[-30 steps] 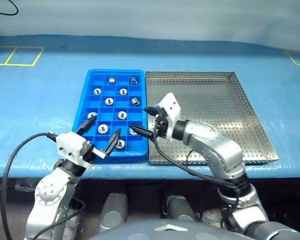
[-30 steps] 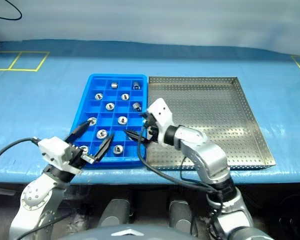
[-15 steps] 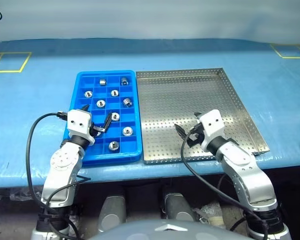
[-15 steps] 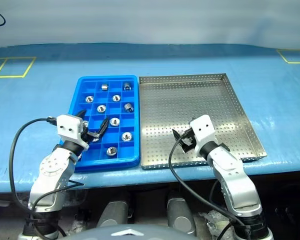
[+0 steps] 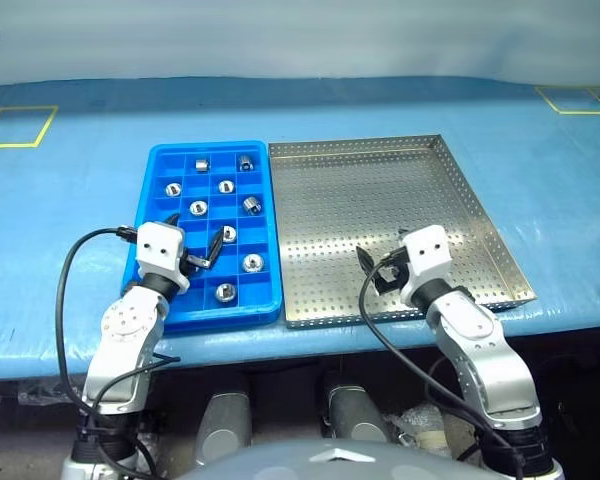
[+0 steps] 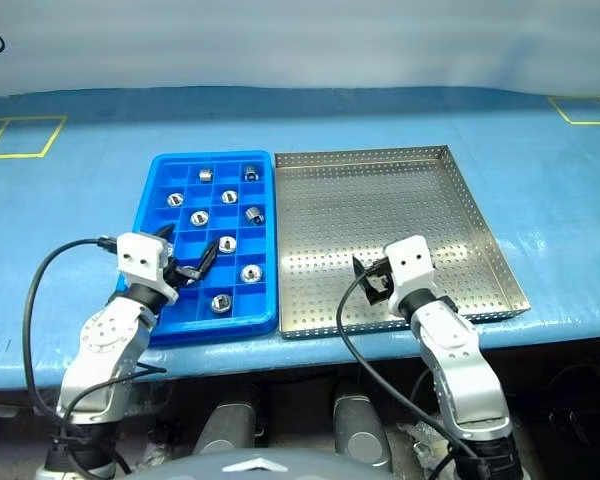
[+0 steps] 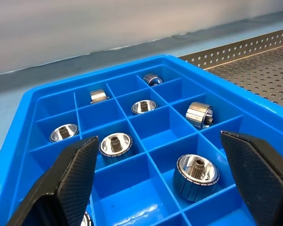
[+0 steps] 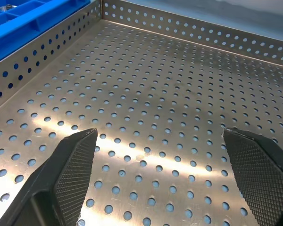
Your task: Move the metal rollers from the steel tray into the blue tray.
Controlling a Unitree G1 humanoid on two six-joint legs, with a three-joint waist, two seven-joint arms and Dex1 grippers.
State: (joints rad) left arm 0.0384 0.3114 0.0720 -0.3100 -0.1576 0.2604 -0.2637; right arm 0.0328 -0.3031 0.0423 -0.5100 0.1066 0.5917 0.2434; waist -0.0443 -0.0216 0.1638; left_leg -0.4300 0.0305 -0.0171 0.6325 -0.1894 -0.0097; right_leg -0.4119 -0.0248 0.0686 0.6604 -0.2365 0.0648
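Rollers [image 5: 198, 208]: nine counted in the head views, shiny short cylinders with dark centres, all in the blue tray [image 5: 150, 195], one to a compartment, scattered from the far row to the near rows. Several sit upright with the hole facing up; at least two lie on their sides.

Blue tray: gridded plastic, on the blue-covered desk [image 5: 60, 190], its right wall just beside the steel tray's left rim.

Left end effector [image 5: 193, 257]: over the near part of the blue tray, fingers [image 7: 70, 174] spread wide, pinching nothing; rollers lie in the compartments beyond and between them.

Steel tray [image 5: 460, 190]: perforated, low-rimmed, right of the blue tray, its floor bare of rollers.

Right end effector [image 5: 373, 272]: over the near part of the steel tray, fingers [image 8: 73, 162] spread wide, empty, above the perforated floor.

Yellow tape outlines [image 5: 10, 125]: on the desk at far left and far right.
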